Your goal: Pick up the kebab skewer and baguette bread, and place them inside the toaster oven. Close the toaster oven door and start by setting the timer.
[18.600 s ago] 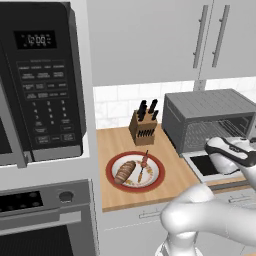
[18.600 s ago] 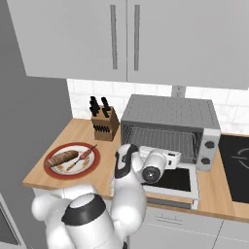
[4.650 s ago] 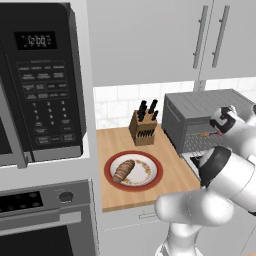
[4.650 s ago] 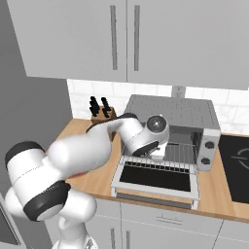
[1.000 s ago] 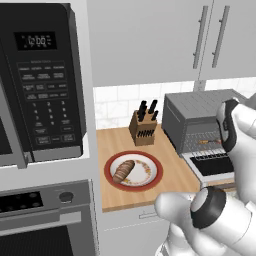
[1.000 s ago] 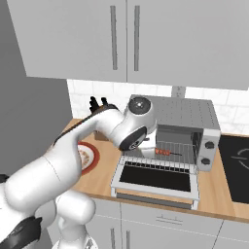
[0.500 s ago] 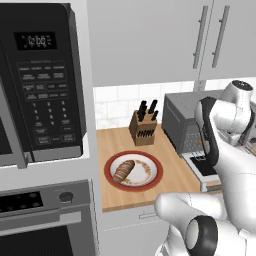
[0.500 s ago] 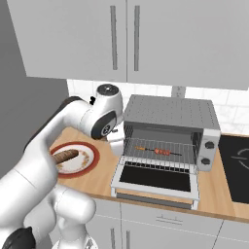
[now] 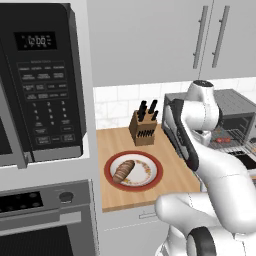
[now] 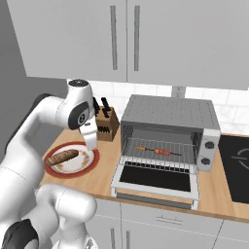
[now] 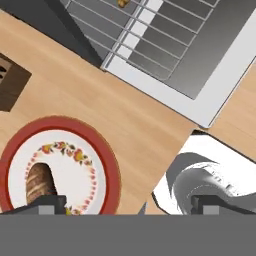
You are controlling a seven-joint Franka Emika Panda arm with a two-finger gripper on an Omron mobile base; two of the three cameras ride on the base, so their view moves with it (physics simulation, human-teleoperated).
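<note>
A wooden counter (image 10: 102, 168) carries a knife block (image 10: 107, 124), a red-rimmed plate (image 10: 90, 160) with the baguette (image 10: 62, 156) on it, and the toaster oven (image 10: 170, 129) — its door (image 10: 155, 180) folded down flat, the skewer (image 10: 155, 151) on the rack inside. Bare wood lies between plate and door. The pincer (image 10: 91, 142) hangs over the plate's edge, released — fingertips (image 11: 47, 204) wide apart.

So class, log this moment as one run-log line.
skewer: on oven rack | baguette: on plate | door: open | gripper: open, above plate

Two base views flank the counter (image 10: 214, 192), hand view looks straight down
</note>
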